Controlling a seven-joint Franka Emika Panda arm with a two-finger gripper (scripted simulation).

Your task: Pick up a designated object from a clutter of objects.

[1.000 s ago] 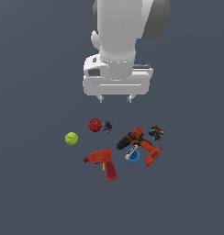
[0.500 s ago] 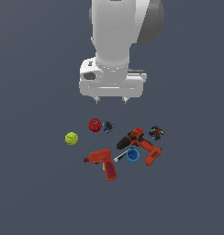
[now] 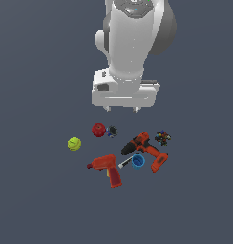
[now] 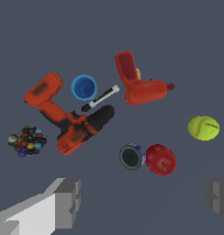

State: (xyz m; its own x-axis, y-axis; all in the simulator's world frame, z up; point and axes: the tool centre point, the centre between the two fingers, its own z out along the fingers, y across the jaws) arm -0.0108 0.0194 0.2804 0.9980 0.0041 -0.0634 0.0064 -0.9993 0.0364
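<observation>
The small dark lumpy cluster of many-coloured beads (image 3: 162, 137) (image 4: 26, 141), just beside the black-nosed red-orange drill (image 3: 143, 148), looks light, knobbly and loose, best pinched across its middle by the spread, empty gripper (image 3: 122, 109) above.

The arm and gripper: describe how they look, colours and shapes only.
The arm is a thick, rounded white column with dark grey joint sections near its top. The gripper is a wide, boxy white block with two short light-grey fingers, squared-off and blocky. No cables or markings show.
</observation>
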